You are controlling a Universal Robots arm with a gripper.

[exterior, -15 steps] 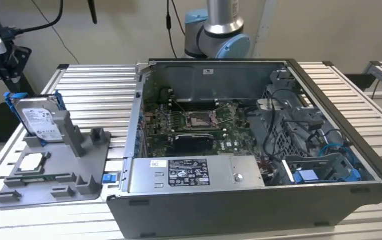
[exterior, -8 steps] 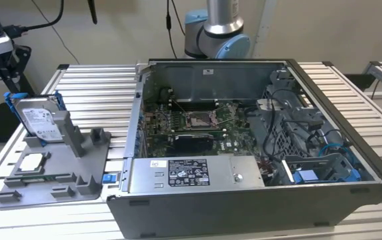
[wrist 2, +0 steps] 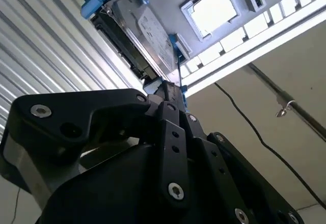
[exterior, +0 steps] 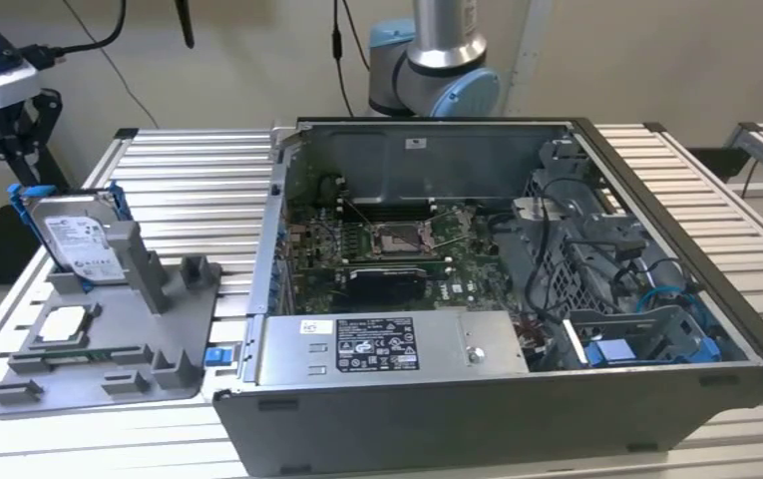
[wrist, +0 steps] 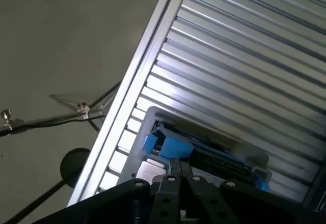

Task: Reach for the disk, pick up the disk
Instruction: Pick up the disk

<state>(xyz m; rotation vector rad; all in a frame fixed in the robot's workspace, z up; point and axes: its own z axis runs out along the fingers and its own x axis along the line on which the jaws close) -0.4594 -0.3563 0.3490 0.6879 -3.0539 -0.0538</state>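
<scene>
The disk point(exterior: 73, 239) is a flat silver drive with a white label, framed by a blue plastic carrier. It stands upright on one edge at the far corner of the grey holder point(exterior: 182, 311), close to the tabletop point(exterior: 194, 180) edge at the exterior view's left. In the first wrist view my end effector point(wrist: 179, 162) seems to be shut and empty beside its blue frame, though I can't be sure.

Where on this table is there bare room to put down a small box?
Bare slats lie behind the grey tray, beside the computer case, and at the table's far corner on the exterior view's right. The tray is crowded: the disk stands there with the tool near its top.
</scene>
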